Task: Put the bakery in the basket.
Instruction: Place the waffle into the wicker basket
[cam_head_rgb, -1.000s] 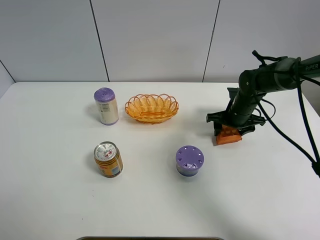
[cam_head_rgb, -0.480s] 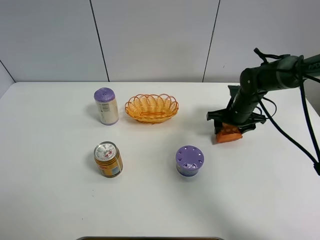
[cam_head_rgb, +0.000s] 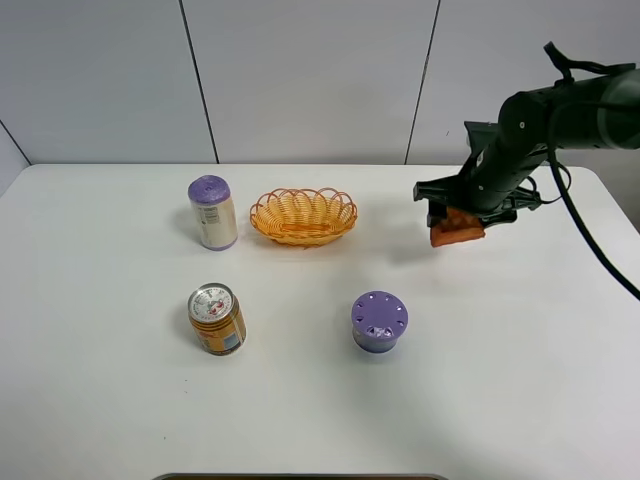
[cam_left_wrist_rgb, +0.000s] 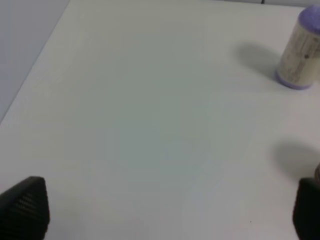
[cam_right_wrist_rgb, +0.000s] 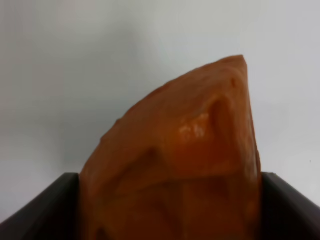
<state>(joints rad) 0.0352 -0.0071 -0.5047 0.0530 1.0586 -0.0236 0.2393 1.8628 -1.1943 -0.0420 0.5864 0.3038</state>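
The bakery (cam_head_rgb: 455, 227), a small orange-brown wedge, is held in my right gripper (cam_head_rgb: 458, 218), lifted above the table at the right. In the right wrist view the bakery (cam_right_wrist_rgb: 185, 165) fills the frame between the dark fingers (cam_right_wrist_rgb: 45, 205). The orange-yellow woven basket (cam_head_rgb: 303, 215) sits at the back middle of the table, empty, to the left of the held wedge. My left gripper (cam_left_wrist_rgb: 160, 210) shows only in the left wrist view, its fingertips (cam_left_wrist_rgb: 25, 205) wide apart over bare table, holding nothing.
A purple-capped pale can (cam_head_rgb: 212, 212) stands left of the basket and also shows in the left wrist view (cam_left_wrist_rgb: 300, 52). An orange can (cam_head_rgb: 216, 319) stands at front left. A low purple container (cam_head_rgb: 379, 321) sits at front middle.
My right gripper has lifted the bakery off the table and risen with it, from low at the right to above the table surface. The other objects have not moved.
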